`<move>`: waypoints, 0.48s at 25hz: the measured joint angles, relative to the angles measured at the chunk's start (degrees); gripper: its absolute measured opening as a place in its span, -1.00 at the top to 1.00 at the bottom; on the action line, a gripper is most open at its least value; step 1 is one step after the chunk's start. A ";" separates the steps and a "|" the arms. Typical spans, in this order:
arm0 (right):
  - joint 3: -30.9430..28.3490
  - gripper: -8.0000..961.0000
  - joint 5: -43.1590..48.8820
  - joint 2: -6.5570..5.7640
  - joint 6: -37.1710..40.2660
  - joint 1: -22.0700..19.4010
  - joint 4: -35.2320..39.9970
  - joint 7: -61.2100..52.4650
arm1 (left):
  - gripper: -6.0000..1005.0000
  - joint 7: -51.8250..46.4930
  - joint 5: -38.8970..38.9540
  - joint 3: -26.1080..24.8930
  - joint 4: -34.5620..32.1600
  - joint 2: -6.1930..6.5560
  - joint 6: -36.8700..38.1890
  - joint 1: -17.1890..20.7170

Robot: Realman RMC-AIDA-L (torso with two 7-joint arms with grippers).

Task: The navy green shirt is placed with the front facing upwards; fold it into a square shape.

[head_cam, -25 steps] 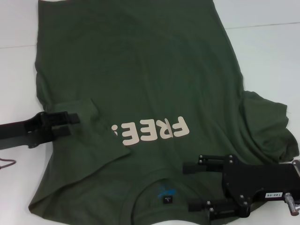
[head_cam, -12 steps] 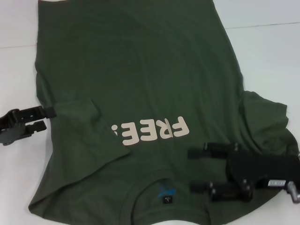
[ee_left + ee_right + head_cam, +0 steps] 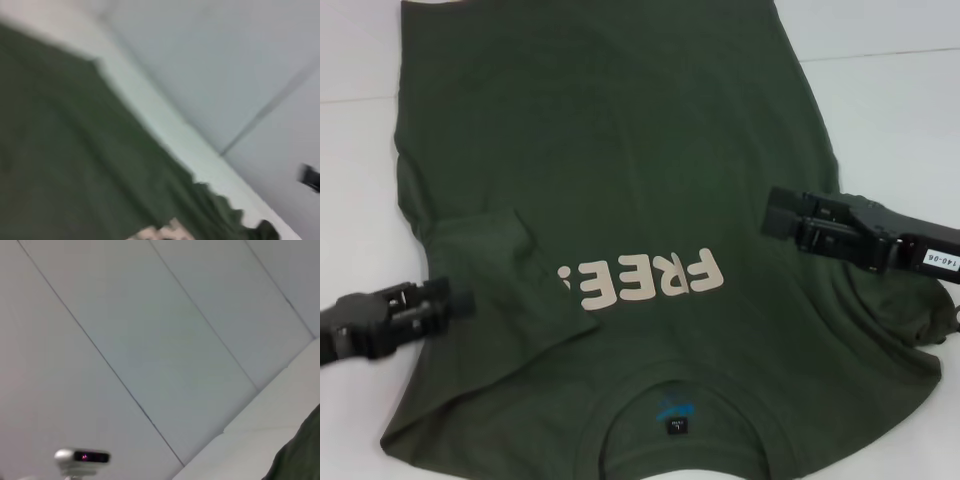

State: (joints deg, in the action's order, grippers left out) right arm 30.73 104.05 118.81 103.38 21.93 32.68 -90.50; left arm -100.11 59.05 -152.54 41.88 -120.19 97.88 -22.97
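At the left edge of the white table (image 3: 880, 110), the left gripper (image 3: 455, 298) is hovering over the inward-folded sleeve (image 3: 485, 240), fingers partly open and empty. The navy green shirt (image 3: 620, 150) is lying print-up across the middle. Above its bunched right sleeve (image 3: 900, 310), the right gripper (image 3: 780, 213) is hanging, probably lining up a grab; whether its fingers are spread cannot be told.

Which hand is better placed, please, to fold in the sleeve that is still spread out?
Probably the right hand: it hovers beside the spread sleeve of the shirt. The left hand is across the shirt, by the sleeve already folded in.
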 joint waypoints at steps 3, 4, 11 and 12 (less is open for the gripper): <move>0.05 -0.70 -0.09 0.31 0.24 0.14 0.45 0.13 | -0.32 19.31 4.82 -0.12 -0.64 -1.68 4.90 4.33; -0.10 -0.70 -0.24 0.37 0.45 0.15 0.55 0.11 | -0.32 25.84 6.52 -0.47 -1.01 -2.34 6.36 5.81; -0.44 -0.70 1.74 -2.03 -0.08 -0.30 0.82 -9.98 | -0.32 44.78 16.60 -2.89 -5.31 -2.79 10.85 11.15; -0.48 -0.70 2.60 -2.67 -0.20 -0.54 0.89 -12.44 | -0.32 44.17 16.54 -2.88 -5.28 -2.69 10.97 11.23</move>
State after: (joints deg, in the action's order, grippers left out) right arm 30.25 106.65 116.14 103.18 21.39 33.57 -102.94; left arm -55.94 75.59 -155.42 36.60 -122.88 108.85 -11.74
